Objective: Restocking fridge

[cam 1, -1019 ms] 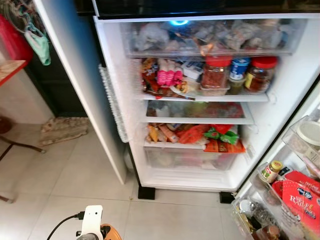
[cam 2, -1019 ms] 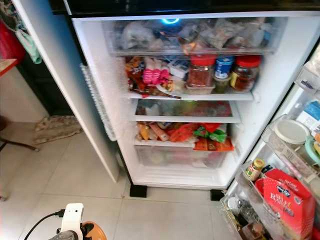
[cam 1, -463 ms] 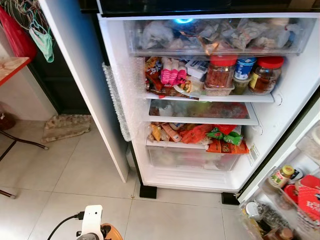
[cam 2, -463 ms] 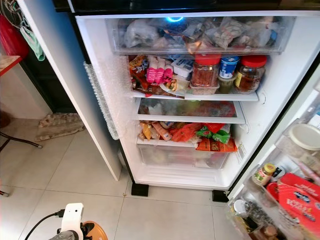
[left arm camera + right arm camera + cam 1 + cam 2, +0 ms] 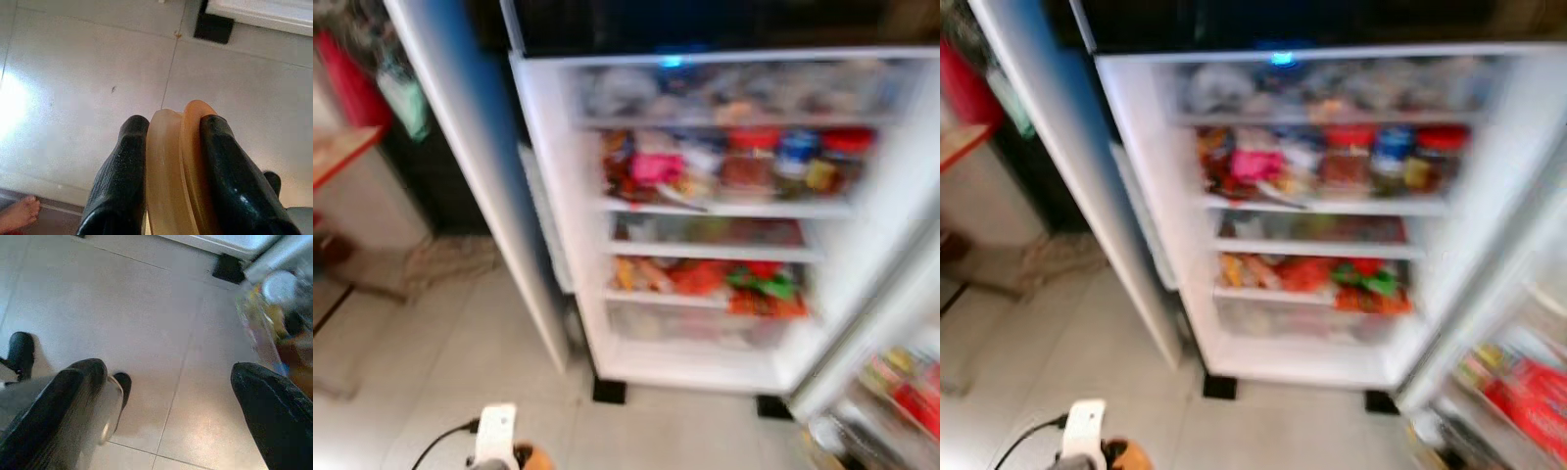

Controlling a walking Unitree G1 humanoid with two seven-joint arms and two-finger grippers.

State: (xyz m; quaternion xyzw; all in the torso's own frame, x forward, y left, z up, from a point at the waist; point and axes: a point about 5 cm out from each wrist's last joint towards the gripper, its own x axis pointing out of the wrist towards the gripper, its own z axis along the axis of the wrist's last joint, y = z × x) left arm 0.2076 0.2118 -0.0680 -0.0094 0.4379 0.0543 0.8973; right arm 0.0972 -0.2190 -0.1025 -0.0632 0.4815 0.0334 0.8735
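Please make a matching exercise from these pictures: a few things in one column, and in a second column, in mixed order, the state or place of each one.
Things:
1. left gripper
2. right gripper
3. fridge
4. orange object

States or places:
a. open, fingers wide apart above the tiled floor
b. door open, shelves full of food
c. clamped between two black fingers
d. shut on something

Pairs: 1-d, 2-a, 3-b, 4-c

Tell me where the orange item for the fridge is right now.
The orange item is clamped in the left end effector, low over the tiled floor short of the open fridge.
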